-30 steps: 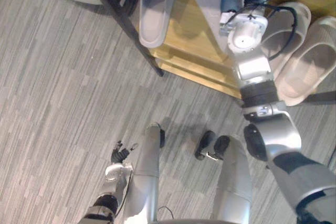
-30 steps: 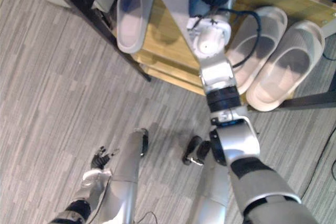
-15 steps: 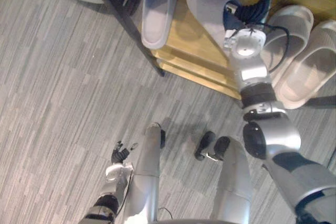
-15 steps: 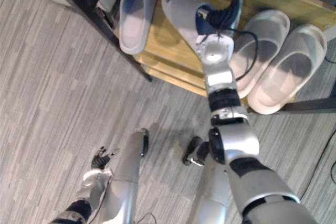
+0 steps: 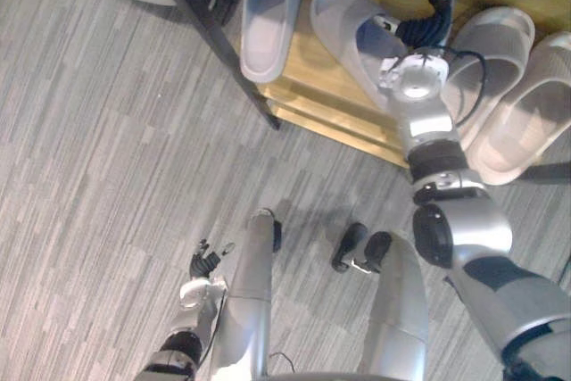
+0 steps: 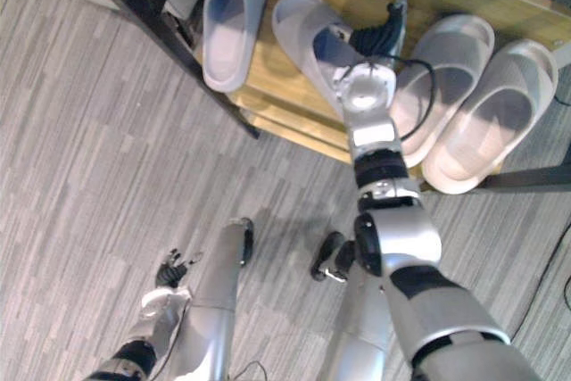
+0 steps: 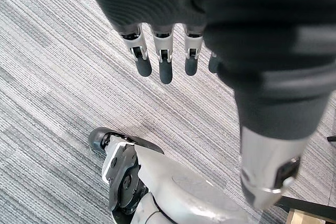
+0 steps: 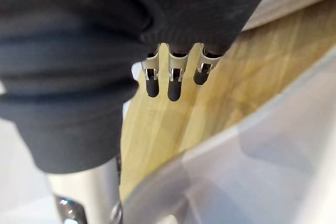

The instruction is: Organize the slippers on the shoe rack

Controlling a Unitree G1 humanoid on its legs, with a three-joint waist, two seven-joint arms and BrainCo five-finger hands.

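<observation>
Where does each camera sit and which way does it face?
Left eye view: on head, looking down at shoe rack, slipper, right hand, left hand.
Right eye view: same, slightly offset.
Left wrist view: along open fingers at carpet.
Right wrist view: along straight fingers at shoe rack, slipper.
Shared: both eyes show right hand by slipper.

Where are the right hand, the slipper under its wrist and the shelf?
right hand (image 5: 421, 29): left eye view, dark cover.
slipper (image 5: 337, 13): left eye view, toe strap.
shelf (image 5: 305, 64): left eye view, bare wood.
</observation>
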